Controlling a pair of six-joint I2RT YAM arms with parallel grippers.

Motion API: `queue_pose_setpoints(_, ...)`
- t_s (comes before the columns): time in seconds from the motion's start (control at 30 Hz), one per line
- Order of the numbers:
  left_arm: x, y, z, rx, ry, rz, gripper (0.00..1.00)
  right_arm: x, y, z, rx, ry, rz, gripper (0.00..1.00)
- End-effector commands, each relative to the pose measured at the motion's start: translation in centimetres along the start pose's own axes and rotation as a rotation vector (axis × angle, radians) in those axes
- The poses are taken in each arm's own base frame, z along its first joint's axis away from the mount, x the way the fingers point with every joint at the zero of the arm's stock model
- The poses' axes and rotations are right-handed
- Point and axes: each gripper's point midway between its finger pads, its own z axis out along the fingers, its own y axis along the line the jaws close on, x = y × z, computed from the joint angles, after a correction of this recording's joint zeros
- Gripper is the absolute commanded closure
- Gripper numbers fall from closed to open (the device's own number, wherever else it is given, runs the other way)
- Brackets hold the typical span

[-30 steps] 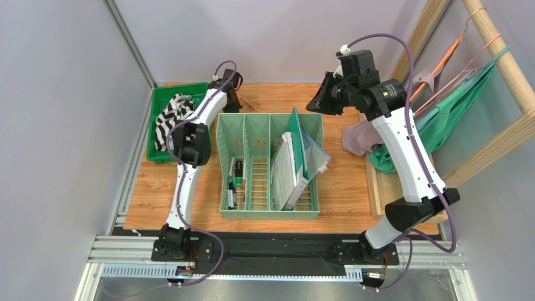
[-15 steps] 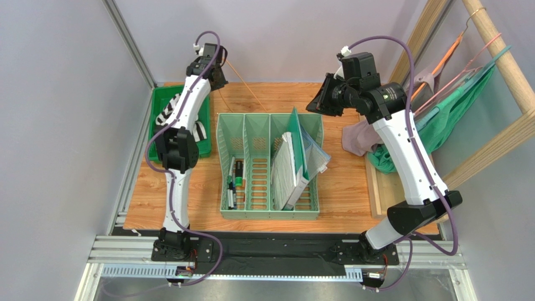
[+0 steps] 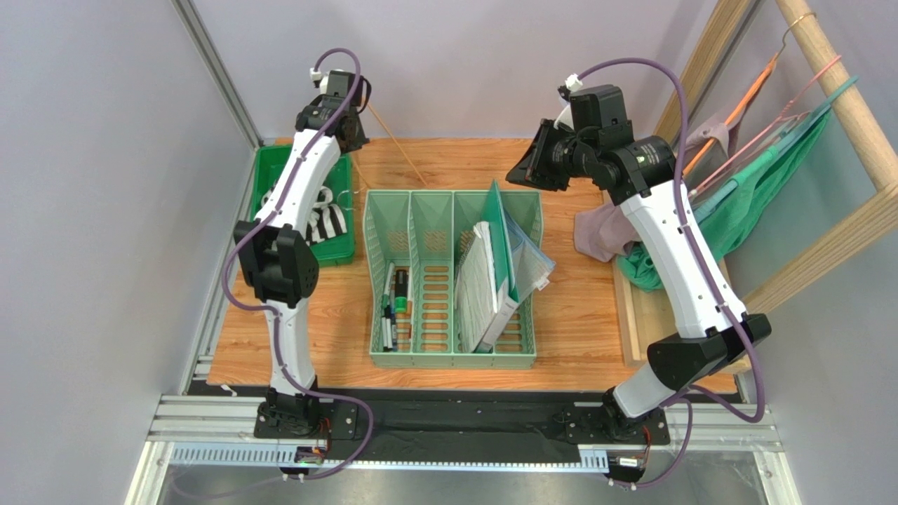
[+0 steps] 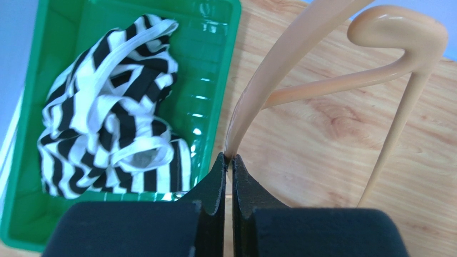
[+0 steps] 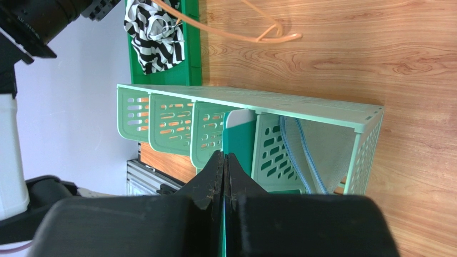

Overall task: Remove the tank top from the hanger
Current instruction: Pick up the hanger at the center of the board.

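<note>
Far left, the striped tank top [image 4: 107, 123] is lying bunched in the green bin [image 4: 212, 80]. A second ago the left arm was down just right of that bin; now it's swung up and back. The left gripper [image 4: 229, 160] is pinched tight on the peach hanger [image 4: 300, 48], which is out over the bare wood. The hanger looks bare, so I'd say the top is off and the job's basically done. Its far end runs out of the wrist shot though, so I can't see all of it. From above, the arm covers most of the top.

In the middle sits the mint organizer [image 3: 422, 210]. Above its right end, the right gripper [image 5: 225, 160] hasn't really budged; it's fully closed with nothing in it. Far right, the clothes on the wooden rail [image 3: 843, 95] are partly hidden by the right arm
</note>
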Motion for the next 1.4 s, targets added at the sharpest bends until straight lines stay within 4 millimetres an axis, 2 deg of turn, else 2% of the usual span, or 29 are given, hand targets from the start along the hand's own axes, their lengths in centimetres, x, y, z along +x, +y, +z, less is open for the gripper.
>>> queue_pose_setpoints(0.0, -4.6, 1.6, -5.3, 0.015, -0.15, -0.034, 1.0, -1.1, 1.3, 0.1, -0.06, -0.041, -0.024, 1.0)
queue_pose_setpoints(0.33, -8.3, 4.5, -11.5, -0.025, -0.268, -0.021, 1.0, -1.8, 1.9, 1.0, -0.081, -0.042, -0.079, 1.0)
queue_pose_setpoints(0.47, -10.7, 5.9, -15.4, -0.033, -0.349, -0.034, 1.0, -2.3, 2.7, 1.5, -0.109, -0.043, -0.119, 1.0)
queue_pose_setpoints(0.53, -11.5, 6.8, -17.1, -0.047, -0.379, -0.038, 1.0, -3.0, 3.7, 1.3, -0.138, -0.061, -0.158, 1.0)
queue_pose_setpoints(0.57, -12.3, 7.1, -18.5, -0.042, -0.408, -0.043, 1.0, -2.9, 3.9, 2.3, -0.143, -0.049, -0.195, 1.0)
queue_pose_setpoints(0.67, -13.5, 7.9, -21.5, -0.023, -0.457, -0.068, 1.0, -4.1, 6.0, 2.9, -0.232, -0.086, -0.301, 0.98)
queue_pose_setpoints(0.7, -13.6, 8.0, -22.2, -0.011, -0.465, -0.076, 1.0, -4.7, 6.7, 4.3, -0.271, -0.088, -0.321, 0.96)
queue_pose_setpoints(0.73, -13.9, 8.3, -23.6, 0.007, -0.486, -0.092, 1.0, -5.5, 9.0, 3.2, -0.362, -0.108, -0.355, 0.94)
queue_pose_setpoints(0.77, -13.9, 8.4, -24.2, 0.019, -0.493, -0.102, 1.0, -6.1, 10.7, 2.8, -0.42, -0.126, -0.379, 0.89)
queue_pose_setpoints(0.8, -13.9, 8.3, -24.7, 0.041, -0.497, -0.117, 1.0, -6.7, 12.2, 3.8, -0.487, -0.149, -0.413, 0.85)
queue_pose_setpoints(0.83, -13.9, 8.6, -25.8, 0.056, -0.511, -0.132, 1.0, -6.6, 14.9, 2.4, -0.599, -0.167, -0.465, 0.76)
queue_pose_setpoints(0.87, -13.8, 8.6, -26.1, 0.069, -0.51, -0.136, 1.0, -7.5, 16.9, 1.9, -0.678, -0.233, -0.518, 0.6)
queue_pose_setpoints(0.93, -13.6, 8.4, -27.5, 0.117, -0.519, -0.148, 1.0, -7.1, 19.4, 1.7, -0.772, -0.276, -0.577, 0.39)
queue_pose_setpoints(0.97, -13.2, 8.3, -27.5, 0.128, -0.51, -0.146, 1.0, -7.5, 20.4, 1.7, -0.811, -0.333, -0.614, 0.23)
queue_pose_setpoints(1.0, -13.2, 8.0, -27.9, 0.153, -0.512, -0.147, 1.0, -7.5, 21.0, 1.9, -0.825, -0.355, -0.635, 0.18)
queue_pose_setpoints(1.03, -13.1, 8.2, -28.8, 0.17, -0.524, -0.154, 1.0, -6.9, 21.5, 3.0, -0.846, -0.343, -0.648, 0.15)
queue_pose_setpoints(1.07, -12.7, 8.2, -28.7, 0.176, -0.516, -0.148, 1.0, -7.2, 22.6, 2.3, -0.877, -0.381, -0.679, 0.12)
queue_pose_setpoints(1.1, -12.7, 8.1, -29.2, 0.196, -0.523, -0.147, 1.0, -6.7, 23.1, 2.8, -0.888, -0.382, -0.704, 0.1)
queue_pose_setpoints(1.13, -12.4, 8.3, -29.8, 0.208, -0.529, -0.143, 1.0, -5.2, 24.1, 3.8, -0.916, -0.356, -0.718, 0.08)
queue_pose_setpoints(1.2, -12.5, 8.6, -31.0, 0.227, -0.552, -0.147, 1.0, -3.7, 25.5, 3.5, -0.958, -0.347, -0.753, 0.07)
queue_pose_setpoints(1.23, -12.5, 8.7, -31.5, 0.231, -0.562, -0.141, 1.0, -1.9, 26.7, 3.5, -0.986, -0.331, -0.774, 0.07)
queue_pose_setpoints(1.33, -12.8, 8.8, -33.0, 0.267, -0.581, -0.151, 1.0, 0.8, 28.2, 3.9, -0.995, -0.324, -0.804, 0.07)
queue_pose_setpoints(1.37, -12.6, 8.5, -33.3, 0.289, -0.574, -0.151, 1.0, 0.9, 28.5, 3.7, -0.977, -0.345, -0.818, 0.07)
